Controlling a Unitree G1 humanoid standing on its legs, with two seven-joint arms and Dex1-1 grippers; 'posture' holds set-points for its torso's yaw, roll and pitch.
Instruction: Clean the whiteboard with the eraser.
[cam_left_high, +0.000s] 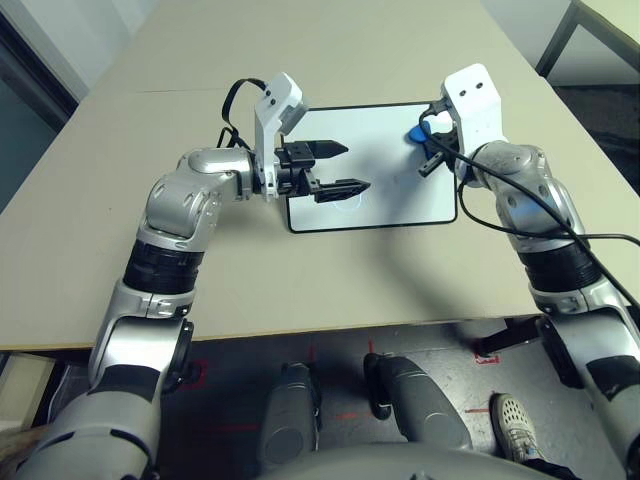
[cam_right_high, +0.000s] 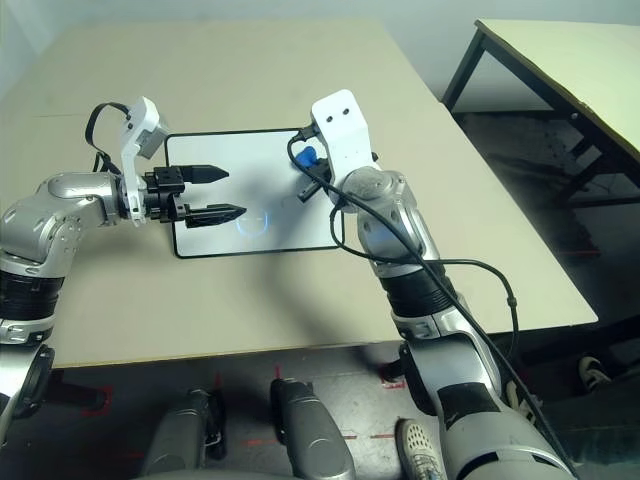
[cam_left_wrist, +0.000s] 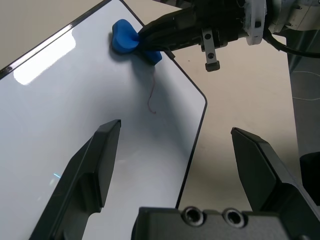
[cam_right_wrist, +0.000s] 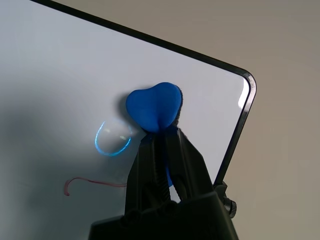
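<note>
Left eye view: a whiteboard (cam_left_high: 385, 180) is seen lying flat on a beige table (cam_left_high: 330, 60), with its long side running across in front of the robot. The eraser (cam_left_high: 414, 134), a small bright blue block, is pinched in the right claw (cam_left_high: 424, 140), whose two black fingers are pressed together on it. It is held at the far right corner of the whiteboard; whether it touches the white surface cannot be told for certain.

In the right wrist view the eraser (cam_right_wrist: 153, 106) is seen as a rounded, heart-like lump gripped between the fingers (cam_right_wrist: 176, 161), close to the rounded corner of the black frame. A pale blue ring (cam_right_wrist: 113, 137) of light is reflected on the surface just beside the eraser, and a thin reddish curl (cam_right_wrist: 92, 184) lies near it. A small black knob (cam_right_wrist: 229, 205) is seen on the frame's edge.

The left claw (cam_left_high: 348, 168) is held over the left part of the whiteboard, pointing toward the right. Its fingers are spread well apart and nothing is held between them. In the left wrist view the two black fingers (cam_left_wrist: 97, 167) are seen wide apart, with the near edge of the whiteboard (cam_left_wrist: 100, 105) passing between them and the eraser (cam_left_wrist: 125, 39) visible beyond, in the other claw.
</note>
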